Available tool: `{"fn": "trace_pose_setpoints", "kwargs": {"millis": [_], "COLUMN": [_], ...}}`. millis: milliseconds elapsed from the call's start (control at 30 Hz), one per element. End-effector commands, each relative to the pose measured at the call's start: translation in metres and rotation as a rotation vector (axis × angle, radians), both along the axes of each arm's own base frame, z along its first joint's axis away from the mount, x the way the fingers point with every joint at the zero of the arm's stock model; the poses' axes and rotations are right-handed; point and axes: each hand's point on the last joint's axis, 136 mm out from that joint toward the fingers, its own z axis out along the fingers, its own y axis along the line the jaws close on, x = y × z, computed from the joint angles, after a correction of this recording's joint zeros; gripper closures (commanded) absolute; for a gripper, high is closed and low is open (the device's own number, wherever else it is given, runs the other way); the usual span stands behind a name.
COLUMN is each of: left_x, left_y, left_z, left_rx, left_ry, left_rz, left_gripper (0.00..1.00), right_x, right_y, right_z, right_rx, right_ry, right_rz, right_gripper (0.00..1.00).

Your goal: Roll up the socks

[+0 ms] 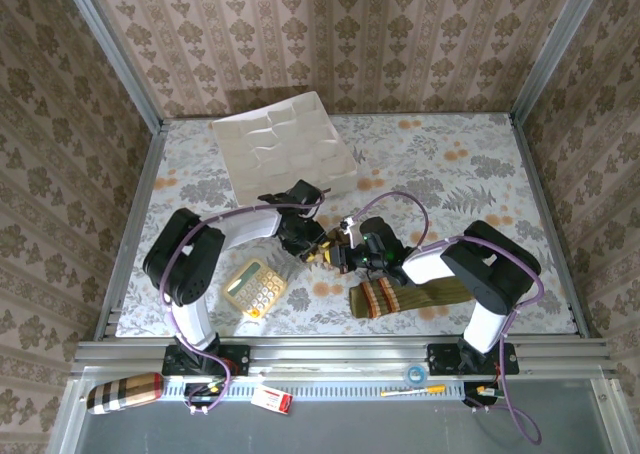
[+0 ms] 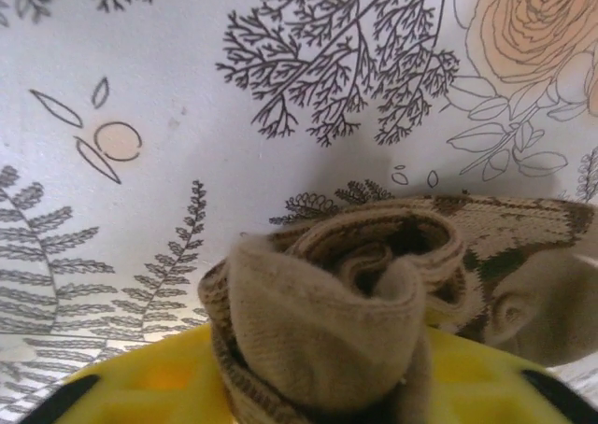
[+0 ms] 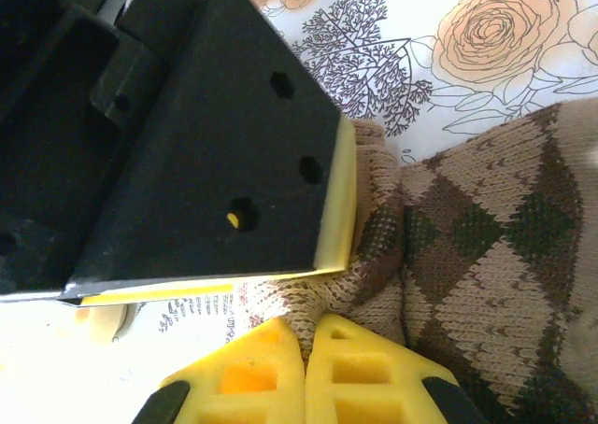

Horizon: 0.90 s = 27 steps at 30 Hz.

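Note:
The brown-and-tan argyle sock (image 1: pixel 327 251) lies mid-table between my two grippers. In the left wrist view one end of it is wound into a loose roll (image 2: pixel 336 303), and my left gripper (image 2: pixel 318 391) is closing its yellow pads (image 2: pixel 131 387) on both sides of that roll. My right gripper (image 3: pixel 306 335) is shut, pinching a fold of the argyle sock (image 3: pixel 467 247) at its edge, right beside the left gripper's black finger (image 3: pixel 206 144). The olive green sock (image 1: pixel 425 294), striped cuff to the left, lies flat just in front of the right gripper (image 1: pixel 350 252).
A yellow calculator (image 1: pixel 254 286) lies in front of the left arm. A white compartment tray (image 1: pixel 285 149) stands at the back left. A rolled striped bundle (image 1: pixel 123 392), a tape roll (image 1: pixel 416 375) and pens rest on the near rail. Patterned walls enclose the table.

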Motion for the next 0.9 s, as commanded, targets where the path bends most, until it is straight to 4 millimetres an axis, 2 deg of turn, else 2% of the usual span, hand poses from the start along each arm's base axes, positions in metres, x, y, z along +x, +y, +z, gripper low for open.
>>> {"fn": "trace_pose_setpoints", "kwargs": {"millis": [0,33,67,167,267,300,367,433,533,733,867], "left_x": [-0.072,-0.075,-0.079,-0.083,-0.078,-0.076,-0.073,-0.073,-0.073,-0.073,-0.072], "left_y": [0.039,0.043,0.047,0.062,0.079,0.083,0.088,0.09,0.084,0.075,0.07], "left_z": [-0.057,-0.059,-0.062,-0.063,-0.054,-0.049,-0.04,-0.035,-0.036,-0.037,-0.037], "left_rx": [0.205,0.216,0.225,0.266,0.348,0.373,0.419,0.454,0.446,0.439,0.417], "left_ry": [0.265,0.278,0.294,0.321,0.302,0.296,0.291,0.301,0.323,0.346,0.356], "left_rz": [-0.07,-0.065,-0.056,-0.007,0.037,0.047,0.054,0.057,0.058,0.049,0.036], "left_gripper": [0.84,0.98,1.0,1.0,1.0,1.0,1.0,1.0,1.0,1.0,1.0], "right_x": [-0.069,-0.065,-0.059,-0.041,-0.034,-0.036,-0.038,-0.048,-0.053,-0.043,-0.032], "right_y": [-0.09,-0.087,-0.081,-0.063,-0.048,-0.046,-0.043,-0.033,-0.02,0.01,0.019], "right_z": [-0.11,-0.106,-0.096,-0.052,0.011,0.025,0.04,0.048,0.05,0.059,0.05], "right_rx": [-0.44,-0.444,-0.447,-0.479,-0.511,-0.516,-0.558,-0.606,-0.687,-0.76,-0.833], "right_ry": [0.346,0.314,0.257,-0.005,-0.386,-0.456,-0.518,-0.591,-0.666,-0.767,-0.808], "right_rz": [-0.049,-0.03,0.0,0.072,0.068,0.062,0.052,0.083,0.098,0.116,0.12], "right_gripper": [1.0,1.0,0.99,0.82,0.55,0.48,0.37,0.31,0.29,0.3,0.31]}}
